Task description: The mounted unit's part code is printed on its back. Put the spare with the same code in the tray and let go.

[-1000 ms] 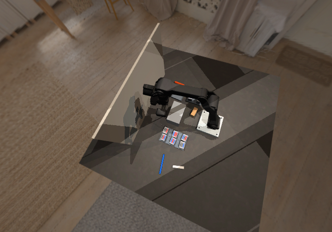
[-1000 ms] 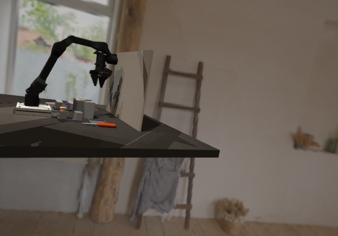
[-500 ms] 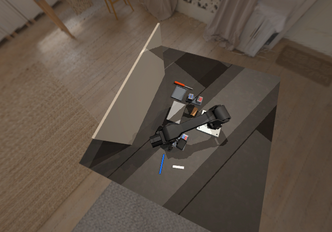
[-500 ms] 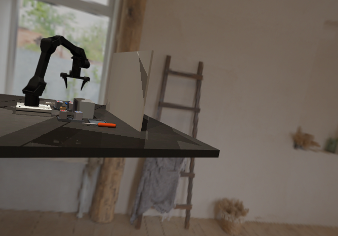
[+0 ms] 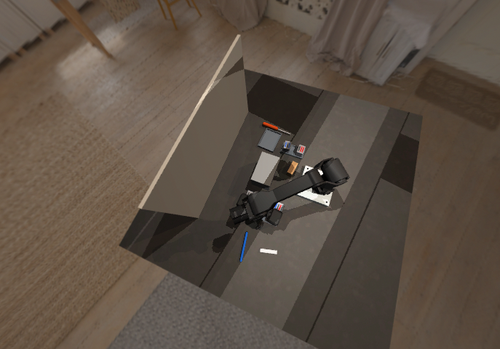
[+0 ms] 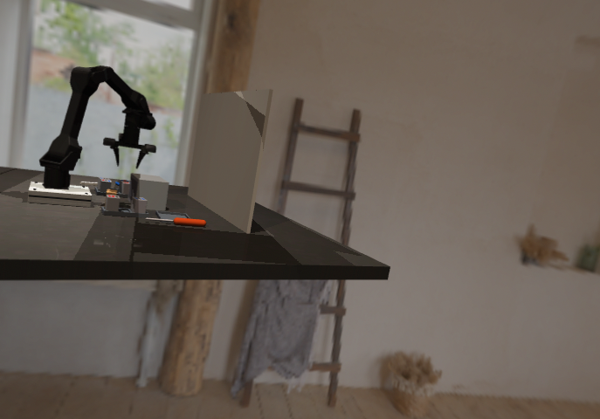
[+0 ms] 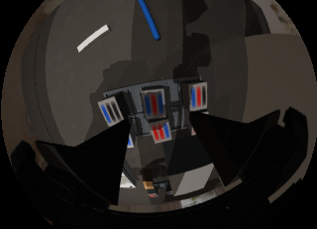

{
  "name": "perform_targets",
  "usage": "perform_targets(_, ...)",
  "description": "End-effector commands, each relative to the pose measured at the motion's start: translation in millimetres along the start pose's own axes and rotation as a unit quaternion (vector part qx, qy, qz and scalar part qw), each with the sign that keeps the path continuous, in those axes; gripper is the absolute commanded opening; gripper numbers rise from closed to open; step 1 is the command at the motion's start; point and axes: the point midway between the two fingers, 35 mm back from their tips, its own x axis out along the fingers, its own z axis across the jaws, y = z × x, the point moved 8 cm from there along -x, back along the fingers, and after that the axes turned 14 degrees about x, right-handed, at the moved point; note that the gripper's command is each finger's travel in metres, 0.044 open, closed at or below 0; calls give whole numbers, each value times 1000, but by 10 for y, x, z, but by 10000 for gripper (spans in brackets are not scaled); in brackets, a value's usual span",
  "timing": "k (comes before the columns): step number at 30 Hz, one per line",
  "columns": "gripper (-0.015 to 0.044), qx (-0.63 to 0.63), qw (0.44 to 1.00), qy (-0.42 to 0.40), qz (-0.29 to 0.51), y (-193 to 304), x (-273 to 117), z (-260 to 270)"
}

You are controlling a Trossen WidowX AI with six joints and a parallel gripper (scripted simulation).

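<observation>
My gripper (image 6: 127, 166) (image 7: 158, 120) is open and empty, pointing down above the spares rack (image 7: 170, 85). Several spares with striped labels stand there: a blue-and-black one (image 7: 110, 111) at left, a blue-and-red one (image 7: 155, 104) in the middle, a blue, red and black one (image 7: 198, 96) at right, and a red, red and blue one (image 7: 160, 132) below. Fingers partly hide the others. The large grey box (image 5: 265, 167) (image 6: 155, 189) (image 7: 195, 179) stands nearby; no code is readable on it. The flat grey tray (image 5: 269, 139) (image 6: 174, 215) is empty.
A small stand holds a blue-labelled block (image 5: 286, 145) and a red-labelled block (image 5: 301, 148). An orange block (image 5: 292, 167), an orange screwdriver (image 5: 270, 125) (image 6: 189, 222), a blue rod (image 5: 243, 246) (image 7: 148, 16) and a white bar (image 5: 268, 251) (image 7: 93, 39) lie around. A tall panel (image 5: 217, 135) (image 6: 229, 158) borders one side.
</observation>
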Motion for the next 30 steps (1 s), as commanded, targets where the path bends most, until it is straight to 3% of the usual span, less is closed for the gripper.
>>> perform_targets(1,300,-3,1000,1,-3,7,82,11)
perform_targets(30,300,-3,1000,1,-3,-13,452,3)
